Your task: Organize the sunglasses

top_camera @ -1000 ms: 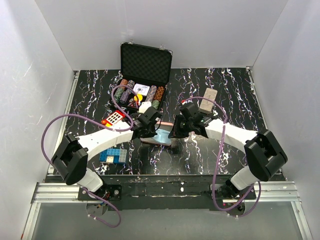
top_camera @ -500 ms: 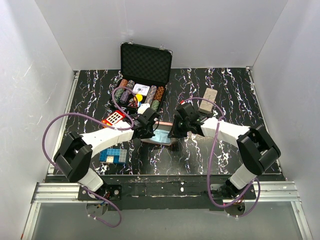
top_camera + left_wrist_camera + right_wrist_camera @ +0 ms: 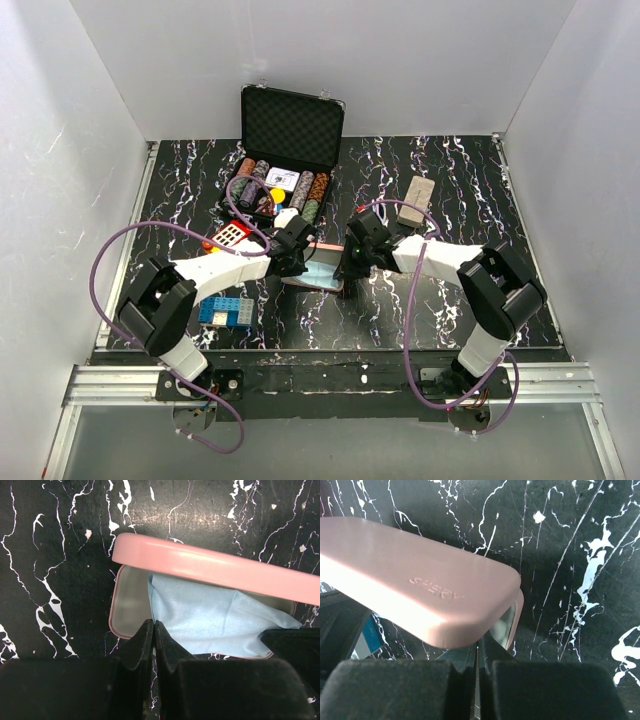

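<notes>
An open pink case lies mid-table, its lid raised over a grey-lined tray that holds a light blue cloth. My left gripper is shut, its tips at the tray's near rim by the cloth's edge; it is at the case's left end in the top view. My right gripper is shut, its tips under the lid's corner, at the case's right end. I cannot make out either pair of sunglasses. A small white thing lies just behind the left gripper.
An open black poker-chip case stands at the back. A grey-brown case lies at the back right. A red toy calculator and blue bricks lie to the left. White walls enclose the table.
Both grippers have come down a little lower at the pink case, and both arms have swung their elbows inward. The case stays open.
</notes>
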Controlling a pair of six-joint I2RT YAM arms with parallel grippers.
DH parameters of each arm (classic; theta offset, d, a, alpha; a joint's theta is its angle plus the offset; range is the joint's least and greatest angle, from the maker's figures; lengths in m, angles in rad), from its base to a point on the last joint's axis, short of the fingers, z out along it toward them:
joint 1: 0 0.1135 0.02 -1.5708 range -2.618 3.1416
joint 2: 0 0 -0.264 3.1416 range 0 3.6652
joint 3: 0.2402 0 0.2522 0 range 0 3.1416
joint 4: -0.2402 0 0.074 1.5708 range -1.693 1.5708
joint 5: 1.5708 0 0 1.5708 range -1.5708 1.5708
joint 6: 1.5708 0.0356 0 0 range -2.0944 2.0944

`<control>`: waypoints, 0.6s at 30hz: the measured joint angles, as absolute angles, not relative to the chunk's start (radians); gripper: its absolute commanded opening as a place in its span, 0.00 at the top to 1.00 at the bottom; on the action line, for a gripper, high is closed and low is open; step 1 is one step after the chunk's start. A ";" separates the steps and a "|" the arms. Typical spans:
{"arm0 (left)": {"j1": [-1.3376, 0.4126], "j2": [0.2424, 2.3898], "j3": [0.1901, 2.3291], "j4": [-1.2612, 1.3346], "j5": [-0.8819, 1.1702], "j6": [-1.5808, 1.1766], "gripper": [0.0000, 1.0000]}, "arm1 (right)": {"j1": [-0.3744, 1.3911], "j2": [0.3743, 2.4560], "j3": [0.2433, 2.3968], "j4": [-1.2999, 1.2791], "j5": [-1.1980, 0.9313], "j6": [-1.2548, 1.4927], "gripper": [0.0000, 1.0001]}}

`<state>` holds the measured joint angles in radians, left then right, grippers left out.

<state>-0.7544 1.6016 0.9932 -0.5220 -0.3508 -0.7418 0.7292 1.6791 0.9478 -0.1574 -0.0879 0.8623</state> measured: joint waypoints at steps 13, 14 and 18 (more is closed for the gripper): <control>-0.741 1.634 0.987 -0.515 -0.354 -0.740 0.73 | 0.734 1.710 0.974 -0.173 -0.058 0.883 0.68; -0.741 1.634 0.987 -0.516 -0.355 -0.740 0.71 | 0.734 1.710 0.974 -0.177 -0.054 0.885 0.68; -0.740 1.634 0.987 -0.518 -0.356 -0.741 0.66 | 0.735 1.710 0.974 -0.186 -0.044 0.888 0.62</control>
